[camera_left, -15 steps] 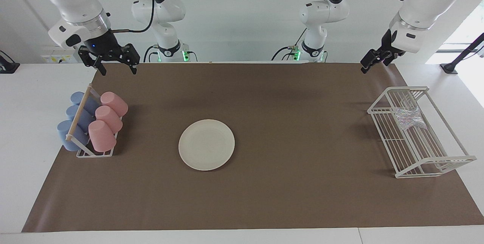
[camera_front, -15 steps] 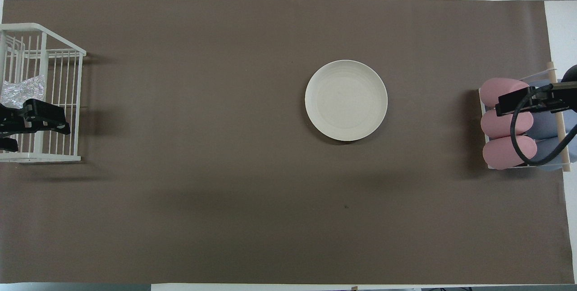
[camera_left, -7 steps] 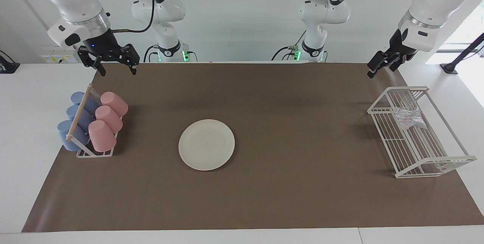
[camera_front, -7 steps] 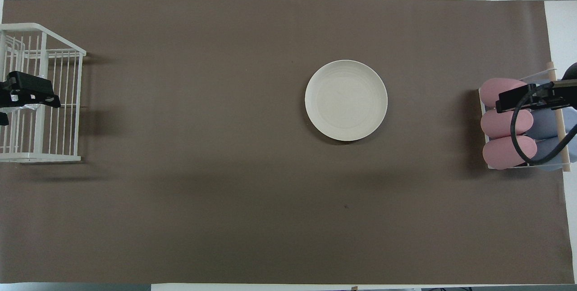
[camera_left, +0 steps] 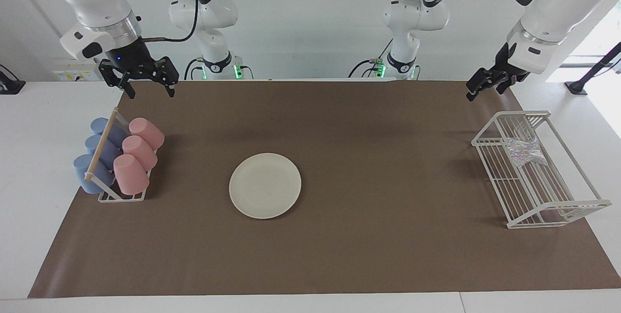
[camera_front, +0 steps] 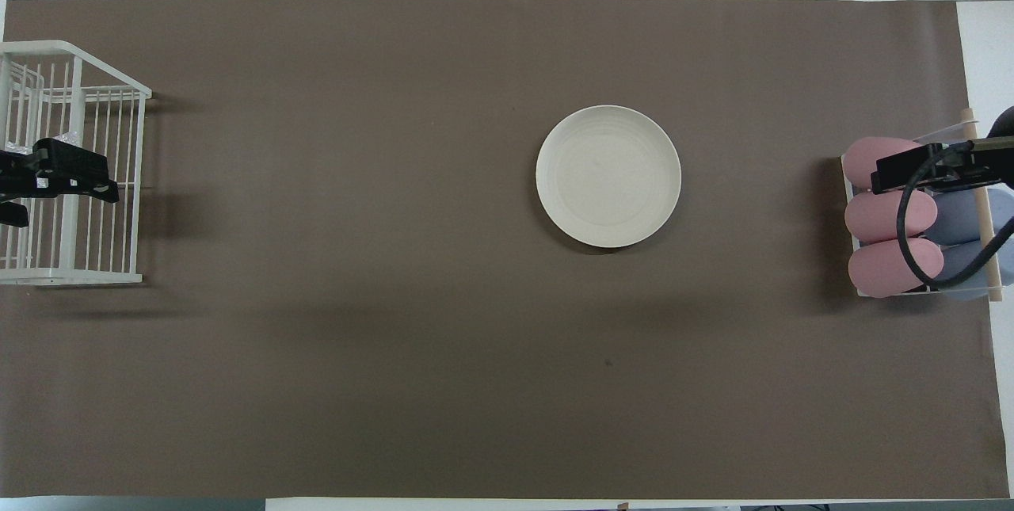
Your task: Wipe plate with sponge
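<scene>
The cream-white plate (camera_left: 265, 185) lies flat in the middle of the brown mat and also shows in the overhead view (camera_front: 608, 176). The silvery crinkled sponge (camera_left: 524, 152) lies inside the white wire rack (camera_left: 533, 196) at the left arm's end of the table. My left gripper (camera_left: 485, 89) is open and empty. It hangs high over the rack (camera_front: 103, 91), well clear of the sponge. In the overhead view the left gripper (camera_front: 63, 206) covers the sponge. My right gripper (camera_left: 148, 90) is open and empty, and waits high over the cup holder.
A holder with pink cups (camera_left: 136, 155) and blue cups (camera_left: 94, 157) stands at the right arm's end of the mat. In the overhead view the right gripper (camera_front: 911, 169) overlaps these cups (camera_front: 891, 218). Bare brown mat (camera_left: 388, 167) lies between the plate and the rack.
The left gripper moved out over the rack, away from the robots, then came back a little. The right arm, plate and sponge have not moved.
</scene>
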You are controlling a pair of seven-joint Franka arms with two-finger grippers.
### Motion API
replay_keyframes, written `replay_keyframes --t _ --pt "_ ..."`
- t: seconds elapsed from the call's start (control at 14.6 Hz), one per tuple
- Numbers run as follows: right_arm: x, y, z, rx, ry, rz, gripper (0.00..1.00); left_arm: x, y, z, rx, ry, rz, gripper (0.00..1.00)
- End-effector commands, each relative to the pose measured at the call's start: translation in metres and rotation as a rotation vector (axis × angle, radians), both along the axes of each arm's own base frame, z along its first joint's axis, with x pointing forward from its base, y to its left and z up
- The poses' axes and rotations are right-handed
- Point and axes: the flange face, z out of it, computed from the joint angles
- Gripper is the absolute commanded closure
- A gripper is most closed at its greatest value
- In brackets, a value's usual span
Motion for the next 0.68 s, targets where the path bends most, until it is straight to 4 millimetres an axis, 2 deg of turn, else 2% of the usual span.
replay_keyframes --t 0.0,0.62 --pt "-0.0032 0.0028 0.0005 -0.003 -0.013 -0.017 0.00 -0.0104 0.0024 0.0085 -0.019 -0.004 -0.012 0.00" --pt "-0.0033 0.0045 0.0005 -0.003 -0.013 -0.014 0.00 -0.0168 0.0048 0.0135 -0.021 0.008 -0.008 0.00"
